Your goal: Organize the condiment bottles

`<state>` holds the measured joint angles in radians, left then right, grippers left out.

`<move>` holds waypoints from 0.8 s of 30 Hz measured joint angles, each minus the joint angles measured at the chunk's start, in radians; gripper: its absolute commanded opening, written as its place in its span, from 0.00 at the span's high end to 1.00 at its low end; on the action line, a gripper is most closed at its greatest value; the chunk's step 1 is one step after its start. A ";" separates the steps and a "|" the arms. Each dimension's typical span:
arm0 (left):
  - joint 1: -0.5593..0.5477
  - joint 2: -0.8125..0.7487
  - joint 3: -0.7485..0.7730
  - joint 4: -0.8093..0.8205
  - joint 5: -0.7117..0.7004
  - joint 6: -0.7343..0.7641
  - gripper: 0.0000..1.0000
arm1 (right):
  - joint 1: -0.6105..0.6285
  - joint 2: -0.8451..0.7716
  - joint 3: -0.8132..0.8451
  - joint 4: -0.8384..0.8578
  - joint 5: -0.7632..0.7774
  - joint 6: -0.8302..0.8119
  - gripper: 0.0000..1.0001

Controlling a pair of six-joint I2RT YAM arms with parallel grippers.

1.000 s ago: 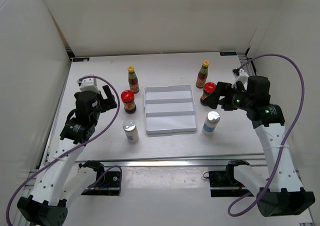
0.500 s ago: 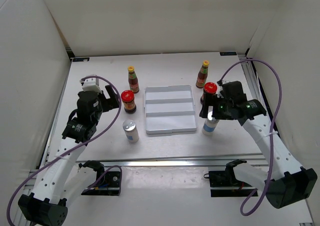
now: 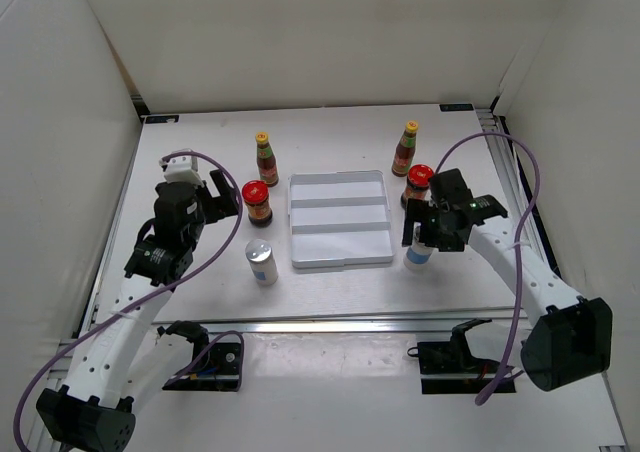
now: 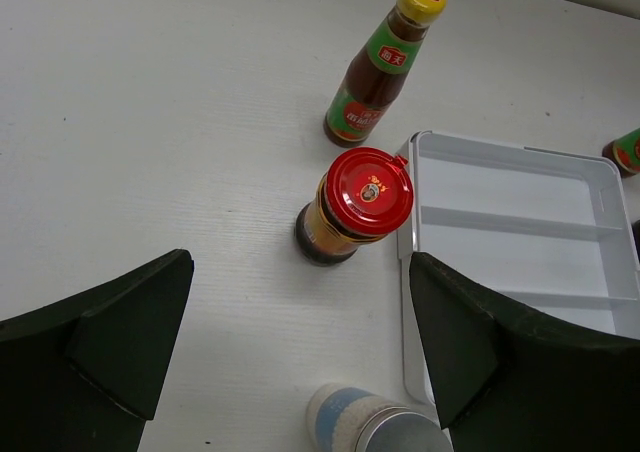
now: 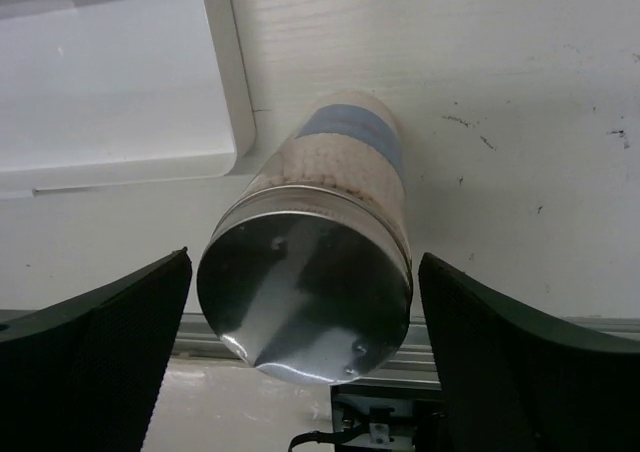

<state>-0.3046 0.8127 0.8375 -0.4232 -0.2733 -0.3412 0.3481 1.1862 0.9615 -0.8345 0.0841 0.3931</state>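
Two yellow-capped sauce bottles stand at the back, one left (image 3: 263,159) and one right (image 3: 405,149). A red-lidded jar stands on each side, left (image 3: 258,202) and right (image 3: 417,184). The left shaker (image 3: 261,263) stands in front of the left jar. My right gripper (image 3: 425,234) is open and hangs over the right shaker (image 3: 417,256); its fingers (image 5: 110,362) flank the silver top (image 5: 310,297) with gaps on both sides. My left gripper (image 3: 215,197) is open and empty, left of the left jar (image 4: 355,207), with the left sauce bottle (image 4: 385,67) and left shaker (image 4: 375,427) in its view.
The flat white ribbed tray (image 3: 340,257) lies in the middle between the two groups, with its corner in the right wrist view (image 5: 120,82) and its left edge in the left wrist view (image 4: 520,227). The table's front rail runs just beyond the shakers.
My right gripper has moved from beside the right red jar toward the near edge and now sits over the right shaker. The left arm has barely moved.
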 measured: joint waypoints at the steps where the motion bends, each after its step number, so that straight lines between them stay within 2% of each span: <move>1: 0.000 0.000 0.000 0.000 0.000 0.000 0.00 | 0.000 0.008 -0.004 0.006 0.002 0.001 0.10; 3: 0.000 0.000 -0.002 0.002 -0.003 0.000 0.00 | 0.000 0.018 -0.008 0.010 0.008 0.008 0.25; 4: 0.000 0.000 -0.003 0.003 -0.004 0.000 0.00 | 0.000 0.018 -0.009 0.011 0.012 0.010 0.35; 5: 0.000 0.000 -0.005 0.004 -0.005 0.000 0.00 | 0.000 0.018 -0.009 0.013 0.019 0.014 0.39; 6: 0.000 0.000 -0.006 0.004 -0.006 0.000 0.00 | 0.000 0.017 -0.009 0.015 0.022 0.019 0.48; 11: 0.000 0.001 -0.006 0.005 -0.010 0.000 0.00 | 0.000 0.013 -0.008 0.016 0.045 0.023 0.71; 16: 0.000 0.001 -0.012 0.006 -0.054 -0.001 0.00 | 0.037 -0.057 0.006 -0.010 0.059 0.010 0.83; 19: 0.000 0.000 -0.022 0.006 -0.093 -0.005 0.00 | 0.097 -0.120 0.076 -0.037 0.059 -0.005 0.92; 24: 0.000 0.000 -0.035 0.009 -0.124 -0.008 0.00 | 0.187 -0.101 0.213 0.002 0.055 -0.024 0.94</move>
<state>-0.3046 0.8127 0.8024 -0.4141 -0.3977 -0.3489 0.5350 1.0847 1.1744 -0.8330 0.1390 0.3695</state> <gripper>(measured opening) 1.000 0.655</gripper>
